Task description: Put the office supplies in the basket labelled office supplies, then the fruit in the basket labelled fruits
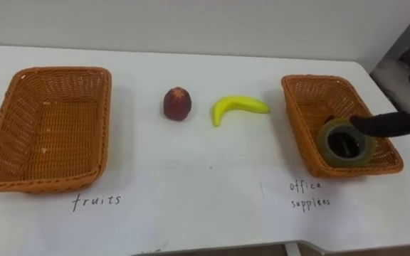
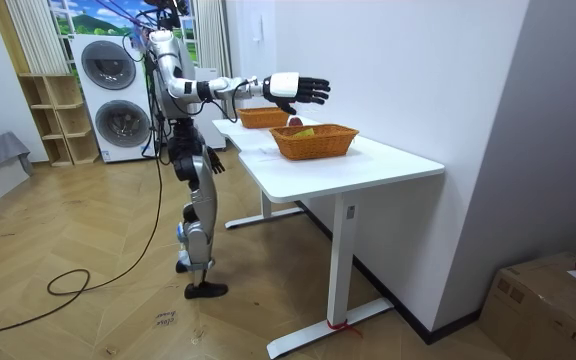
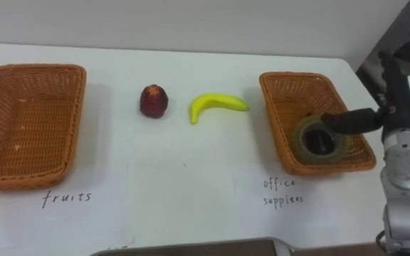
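Two fruits loose on the white table (image 1: 191, 178), between the baskets and in neither hand: a dark red round fruit (image 1: 178, 104) and, near it on the right but not touching, a yellow banana (image 1: 237, 108). Probably light, both. Round one firm-looking and apt to roll, so best cupped from above around its widest part. Banana softer and easily bruised, so best taken across the thick middle of its curve, not by the tips.

Left basket (image 1: 62, 70): shallow, woven, nothing inside, with a handwritten fruit label (image 1: 97, 201) in front. Right basket (image 1: 319, 78): same weave, with an office-supplies label (image 1: 309, 193) in front and one roll of tape (image 1: 345, 142) lying flat at its near end. Tape stiff and light, easy to hook through its hole, and apparently already in its proper place.

Right hand (image 1: 384, 124) stretched out over the right basket, dark fingers straight, holding nothing. One fingertip over the roll's far rim, well above it and not touching. Left hand (image 2: 214, 162) low beside the hip in the room view.
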You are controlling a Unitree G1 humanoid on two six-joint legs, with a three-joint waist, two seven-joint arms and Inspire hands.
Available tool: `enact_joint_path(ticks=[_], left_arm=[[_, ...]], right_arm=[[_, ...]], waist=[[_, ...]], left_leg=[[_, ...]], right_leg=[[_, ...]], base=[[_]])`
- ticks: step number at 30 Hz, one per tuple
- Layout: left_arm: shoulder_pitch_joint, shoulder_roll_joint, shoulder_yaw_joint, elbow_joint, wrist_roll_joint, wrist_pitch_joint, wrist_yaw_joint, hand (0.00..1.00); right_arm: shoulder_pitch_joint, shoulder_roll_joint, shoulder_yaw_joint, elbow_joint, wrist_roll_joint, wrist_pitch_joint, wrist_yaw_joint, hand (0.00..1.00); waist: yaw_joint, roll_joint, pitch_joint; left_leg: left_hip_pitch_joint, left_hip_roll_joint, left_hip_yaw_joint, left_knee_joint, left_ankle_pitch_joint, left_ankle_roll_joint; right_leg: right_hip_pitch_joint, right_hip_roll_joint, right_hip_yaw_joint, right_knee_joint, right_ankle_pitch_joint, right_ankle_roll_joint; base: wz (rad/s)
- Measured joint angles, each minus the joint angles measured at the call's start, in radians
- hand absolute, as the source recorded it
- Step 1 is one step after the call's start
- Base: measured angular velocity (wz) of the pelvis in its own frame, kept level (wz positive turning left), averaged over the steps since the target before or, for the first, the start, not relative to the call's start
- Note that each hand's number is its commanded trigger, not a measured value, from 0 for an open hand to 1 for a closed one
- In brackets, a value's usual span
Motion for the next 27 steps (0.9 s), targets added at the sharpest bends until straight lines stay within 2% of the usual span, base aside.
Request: enact_joint_path(ticks=[7, 11, 13, 18, 22, 25, 27], left_arm=[[0.023, 0.001, 0.000, 0.000, 0.001, 0.001, 0.000, 0.00], [0.036, 0.008, -0.001, 0.000, 0.000, 0.001, 0.001, 0.00], [0.040, 0.009, -0.006, 0.000, 0.002, 0.001, 0.001, 0.00], [0.045, 0.009, -0.005, 0.029, 0.004, 0.001, -0.001, 0.00], [0.053, 0.008, -0.005, 0.034, 0.012, 0.002, -0.001, 0.00], [0.062, 0.008, -0.005, 0.034, 0.016, 0.012, -0.002, 0.00], [0.060, 0.008, -0.005, 0.035, 0.034, 0.022, -0.002, 0.00]], right_arm=[[-0.009, 0.000, 0.000, -0.011, 0.037, 0.000, -0.030, 0.00], [-0.030, 0.000, 0.003, -0.011, 0.036, 0.000, -0.032, 0.00], [-0.055, 0.000, 0.003, -0.012, 0.021, 0.000, -0.032, 0.00], [-0.068, 0.000, 0.032, -0.077, 0.002, 0.000, -0.024, 0.00], [-0.074, 0.000, 0.041, -0.132, -0.010, 0.001, 0.010, 0.00], [-0.100, -0.001, 0.040, -0.188, -0.023, 0.001, 0.017, 0.00], [-0.123, -0.002, 0.041, -0.198, -0.046, 0.001, 0.017, 0.00]], waist=[[0.011, -0.004, -0.0002], [0.015, -0.016, 0.0038], [0.017, -0.026, 0.0087], [0.027, -0.042, 0.0011], [0.035, -0.043, 0.0003], [0.044, -0.034, 0.0043], [0.048, -0.032, 0.0042]], left_leg=[[0.002, -0.002, -0.002, -0.001, 0.000, 0.000], [0.000, -0.002, -0.005, 0.004, 0.000, 0.000], [-0.003, -0.003, -0.005, 0.008, 0.000, 0.000], [-0.001, -0.001, -0.005, 0.007, 0.000, 0.000], [0.001, -0.001, -0.009, 0.004, -0.001, 0.000], [-0.002, 0.000, -0.013, 0.004, -0.001, 0.001], [-0.011, -0.001, -0.013, 0.004, -0.001, 0.001]], right_leg=[[0.009, -0.003, -0.005, -0.003, 0.000, 0.000], [0.010, -0.003, -0.012, -0.004, -0.001, 0.000], [0.008, -0.003, -0.012, -0.004, -0.001, 0.000], [0.008, -0.001, -0.012, -0.004, 0.000, 0.000], [0.009, -0.003, -0.012, -0.004, 0.000, 0.000], [0.006, -0.004, -0.012, -0.003, 0.000, 0.000], [-0.002, -0.004, -0.013, -0.002, 0.000, 0.000]], base=[[0.02], [0.03], [0.00], [0.00], [0.00], [0.00], [0.00]])
